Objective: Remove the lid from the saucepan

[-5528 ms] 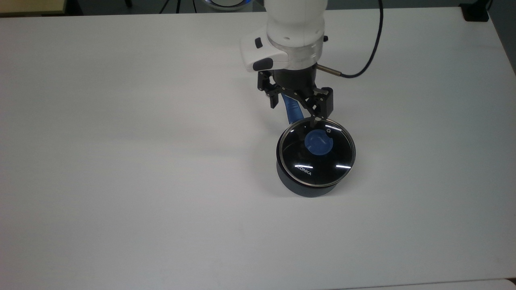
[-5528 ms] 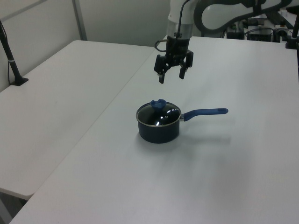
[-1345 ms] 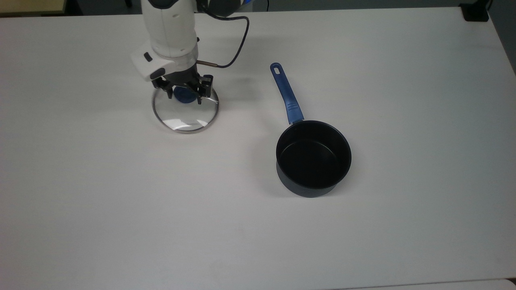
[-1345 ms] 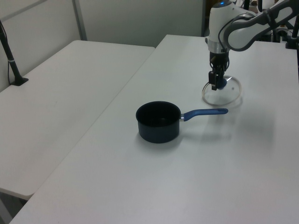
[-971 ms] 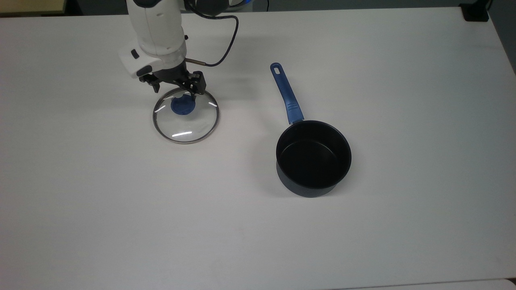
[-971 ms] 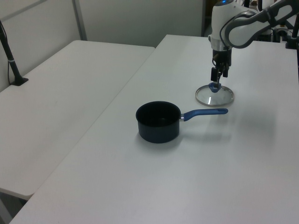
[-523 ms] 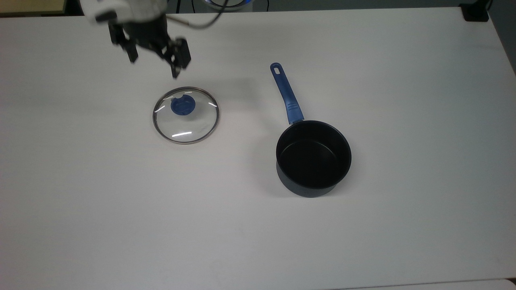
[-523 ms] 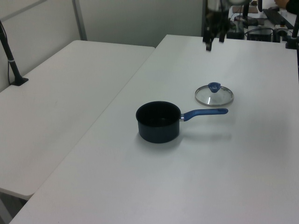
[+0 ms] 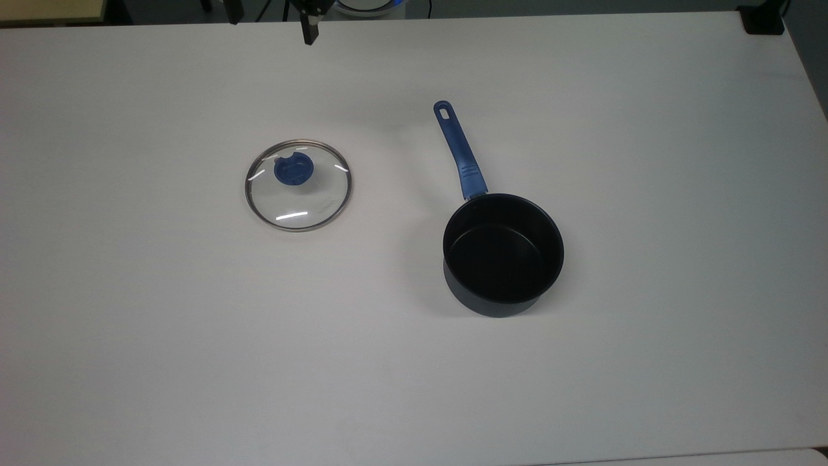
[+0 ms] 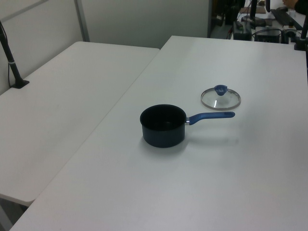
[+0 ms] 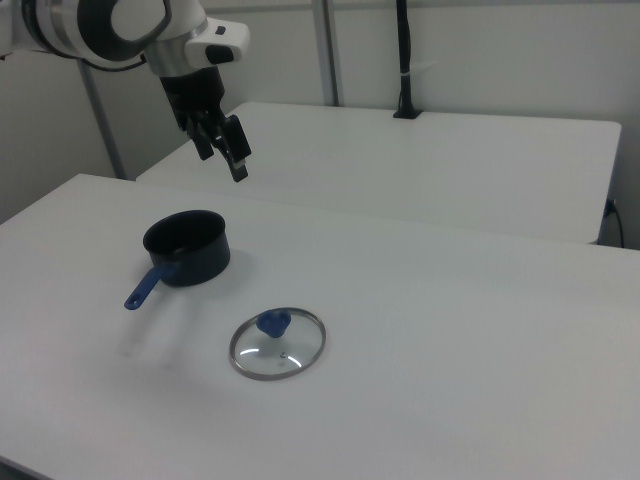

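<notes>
Lid (image 9: 298, 185) flat on table (image 9: 194, 336), well apart from saucepan (image 9: 502, 254), jaws high above, spread, empty.

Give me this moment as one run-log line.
lid: off, flat on table, knob up | saucepan: open, upright, apart from lid | gripper: raised, holding nothing, fingers open | task: looks done
</notes>
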`<state>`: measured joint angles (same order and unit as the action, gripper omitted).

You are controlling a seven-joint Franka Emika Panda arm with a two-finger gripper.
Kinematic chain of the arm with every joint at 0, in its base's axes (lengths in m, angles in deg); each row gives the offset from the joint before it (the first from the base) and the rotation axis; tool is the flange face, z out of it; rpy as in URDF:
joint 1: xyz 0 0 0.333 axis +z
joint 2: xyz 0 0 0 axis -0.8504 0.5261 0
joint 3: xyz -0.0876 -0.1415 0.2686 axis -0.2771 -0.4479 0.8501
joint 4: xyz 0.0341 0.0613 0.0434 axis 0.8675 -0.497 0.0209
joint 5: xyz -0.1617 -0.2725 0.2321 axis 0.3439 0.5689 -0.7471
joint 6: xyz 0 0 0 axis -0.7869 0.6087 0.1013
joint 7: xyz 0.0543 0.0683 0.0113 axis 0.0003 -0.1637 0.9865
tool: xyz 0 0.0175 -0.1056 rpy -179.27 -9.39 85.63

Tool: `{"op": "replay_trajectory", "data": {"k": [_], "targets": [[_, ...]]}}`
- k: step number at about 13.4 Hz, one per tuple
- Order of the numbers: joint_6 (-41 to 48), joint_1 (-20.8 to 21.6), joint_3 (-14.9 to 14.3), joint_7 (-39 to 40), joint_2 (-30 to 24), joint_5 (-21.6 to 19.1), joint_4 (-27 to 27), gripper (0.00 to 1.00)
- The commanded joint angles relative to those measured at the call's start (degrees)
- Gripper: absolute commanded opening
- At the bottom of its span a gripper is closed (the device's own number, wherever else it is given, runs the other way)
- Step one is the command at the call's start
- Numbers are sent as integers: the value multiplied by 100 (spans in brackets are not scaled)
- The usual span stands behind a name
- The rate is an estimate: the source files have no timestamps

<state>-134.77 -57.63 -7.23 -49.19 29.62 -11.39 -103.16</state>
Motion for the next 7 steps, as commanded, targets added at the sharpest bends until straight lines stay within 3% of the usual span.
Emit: {"op": "replay_trajectory", "data": {"k": [1, 3, 7], "targets": [[67, 140, -200, 1321, 13, 134, 150, 100], [155, -71, -76, 1602, -13, 100, 186, 100], [146, -45, -76, 1593, 5, 82, 186, 100]]}}
